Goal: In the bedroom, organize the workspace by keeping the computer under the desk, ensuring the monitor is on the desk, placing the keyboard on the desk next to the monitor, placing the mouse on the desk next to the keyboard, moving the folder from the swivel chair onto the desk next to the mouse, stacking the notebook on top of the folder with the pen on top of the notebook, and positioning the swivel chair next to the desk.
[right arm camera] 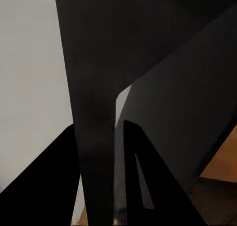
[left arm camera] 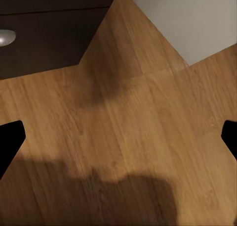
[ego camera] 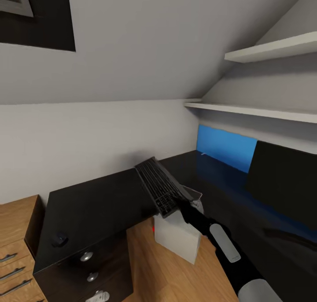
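Right gripper (ego camera: 184, 204), nearest the head camera, is clamped on the keyboard's (ego camera: 159, 185) near end, holding it tilted above the desk's (ego camera: 97, 205) front edge. Level it, carry it inward, and set it beside the monitor (ego camera: 284, 178). Left fingers (left arm camera: 11, 139) stand apart over floor (left arm camera: 128, 137).

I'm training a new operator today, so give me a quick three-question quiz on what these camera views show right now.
1. True or false: the keyboard lies flat on the desk.
2. Which tool grips the keyboard? A) left B) right C) both
3. Fill in: the left tool hangs open above the wood ____.

Key
1. False: it is tilted, held up over the desk's front edge, above the computer.
2. B: the right tool is shut on its near end; in the right wrist view a dark slab sits between its fingers.
3. floor.
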{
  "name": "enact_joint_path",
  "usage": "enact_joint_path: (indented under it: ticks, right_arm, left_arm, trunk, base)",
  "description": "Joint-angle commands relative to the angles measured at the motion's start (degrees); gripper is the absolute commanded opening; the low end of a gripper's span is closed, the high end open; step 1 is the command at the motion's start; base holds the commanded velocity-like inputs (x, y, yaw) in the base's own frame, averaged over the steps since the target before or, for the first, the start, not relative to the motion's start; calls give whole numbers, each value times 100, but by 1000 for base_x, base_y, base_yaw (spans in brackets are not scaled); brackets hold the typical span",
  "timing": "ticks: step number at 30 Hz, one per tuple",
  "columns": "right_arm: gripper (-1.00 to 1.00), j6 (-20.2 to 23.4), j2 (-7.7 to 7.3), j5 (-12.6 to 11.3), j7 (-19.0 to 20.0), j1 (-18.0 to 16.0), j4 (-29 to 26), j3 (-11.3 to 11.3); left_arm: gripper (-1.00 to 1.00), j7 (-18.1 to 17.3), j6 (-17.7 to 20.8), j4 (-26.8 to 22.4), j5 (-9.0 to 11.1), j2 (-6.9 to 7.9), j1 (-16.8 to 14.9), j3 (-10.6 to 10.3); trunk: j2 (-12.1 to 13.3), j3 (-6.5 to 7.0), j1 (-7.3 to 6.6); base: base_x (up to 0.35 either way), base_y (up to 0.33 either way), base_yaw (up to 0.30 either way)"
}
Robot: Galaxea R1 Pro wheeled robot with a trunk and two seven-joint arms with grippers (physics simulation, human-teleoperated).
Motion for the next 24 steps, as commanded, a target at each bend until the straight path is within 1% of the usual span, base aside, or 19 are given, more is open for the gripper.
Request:
enact_joint_path:
  ticks: [1,3,4,6,10,18,22,24]
  right_arm:
    - [-100,163,-74,-3,289,64,10,-5]
    - [-100,418,-126,-3,482,105,16,-9]
    - [-100,614,-145,-5,550,118,18,-16]
    - [-100,748,-163,-1,610,131,19,-23]
    - [-100,822,-198,4,659,139,28,-28]
    - [-100,871,-205,9,683,142,29,-29]
    - [-100,877,-236,11,683,142,29,-29]
    - [-100,866,-241,12,684,142,29,-24]
  left_arm:
    - [100,-12,-28,4,58,5,-6,-46]
    - [100,-12,-28,4,59,5,-6,-44]
    - [100,-12,-28,4,58,5,-6,-43]
    - [100,-12,-28,4,61,5,-6,-43]
    - [100,-12,-28,4,60,5,-6,-40]
    - [100,-20,-35,4,58,13,-6,-24]
    - [100,-17,-36,4,58,13,-6,-15]
    - [100,-12,-33,4,58,13,-6,-22]
  trunk:
    - [38,12,-23]
    - [118,48,-66]
    - [158,66,-88]
    - [238,102,-132]
    - [398,173,-220]
    - [398,173,-220]
    - [398,173,-220]
    - [398,179,-220]
  base:
    - [0,0,0]
    - [0,0,0]
    - [0,0,0]
    - [0,0,0]
    - [0,0,0]
    - [0,0,0]
    - [0,0,0]
    - [-107,-131,100]
